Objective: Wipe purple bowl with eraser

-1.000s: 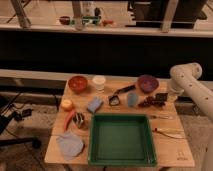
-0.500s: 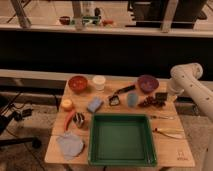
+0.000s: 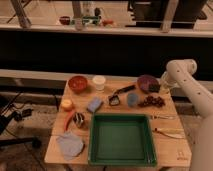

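The eraser and the arm have moved towards the purple bowl across the last second, so the task looks like placing the eraser; at the left of the table the red-orange bowl (image 3: 78, 83) looks empty, as does the white cup (image 3: 99, 81) beside it; the green tray (image 3: 122, 139) at lower centre holds nothing; at upper right the purple bowl (image 3: 146, 82) has the eraser (image 3: 154, 88) at its right rim; the gripper (image 3: 162, 89) sits just beside it, and whether its jaws are open or closed I cannot tell.
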Available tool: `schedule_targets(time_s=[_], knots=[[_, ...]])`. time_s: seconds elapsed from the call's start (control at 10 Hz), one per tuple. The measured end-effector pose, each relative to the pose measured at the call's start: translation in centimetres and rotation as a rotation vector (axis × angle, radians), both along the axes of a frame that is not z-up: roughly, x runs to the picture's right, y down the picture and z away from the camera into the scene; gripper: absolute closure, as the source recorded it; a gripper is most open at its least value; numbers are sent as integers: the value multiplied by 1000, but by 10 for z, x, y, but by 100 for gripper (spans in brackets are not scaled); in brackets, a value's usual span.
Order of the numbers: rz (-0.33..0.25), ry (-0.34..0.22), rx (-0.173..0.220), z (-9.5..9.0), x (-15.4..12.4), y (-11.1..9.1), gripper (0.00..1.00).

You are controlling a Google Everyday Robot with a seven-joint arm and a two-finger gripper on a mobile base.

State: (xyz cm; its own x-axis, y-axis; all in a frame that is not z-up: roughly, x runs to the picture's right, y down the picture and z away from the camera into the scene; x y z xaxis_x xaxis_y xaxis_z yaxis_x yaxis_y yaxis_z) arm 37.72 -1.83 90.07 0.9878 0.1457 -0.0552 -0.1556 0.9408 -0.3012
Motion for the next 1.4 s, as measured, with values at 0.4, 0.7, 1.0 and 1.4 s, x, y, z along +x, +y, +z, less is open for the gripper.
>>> schedule_targets(time_s=[0.4,0.7,1.0,1.4], knots=[[52,0,26,13,3,-9,86],[72,9,20,26,7,-8,86],[86,25,16,39,13,-7,86],[89,42,31,54,16,-18,86]])
